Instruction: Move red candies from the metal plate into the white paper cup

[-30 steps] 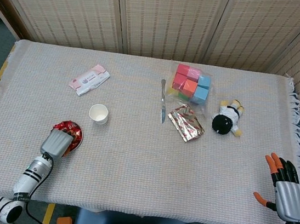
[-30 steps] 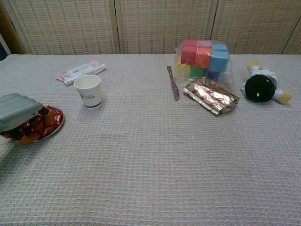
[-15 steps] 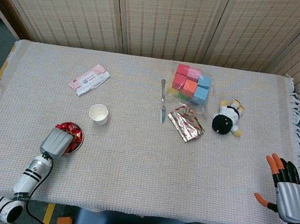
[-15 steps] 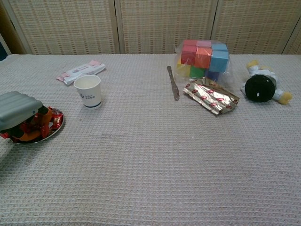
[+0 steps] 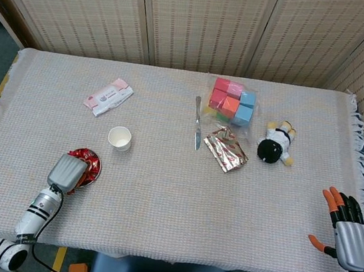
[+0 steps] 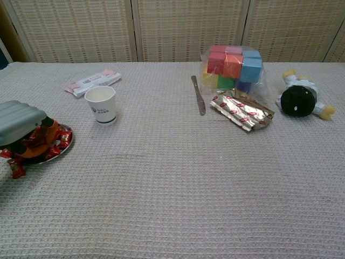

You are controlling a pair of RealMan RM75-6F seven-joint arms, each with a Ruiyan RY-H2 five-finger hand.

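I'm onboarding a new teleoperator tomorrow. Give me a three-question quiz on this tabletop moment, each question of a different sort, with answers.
1. True or false: the white paper cup stands upright, apart from the metal plate.
2. Multiple choice: what lies directly between the cup and the foil packet in the chest view? A) plush toy B) knife C) pink packet
3. Fill in: the left hand is over the ____, while the right hand sits at the table's near right edge.

Key:
1. True.
2. B, the knife.
3. Metal plate, where the red candies lie.
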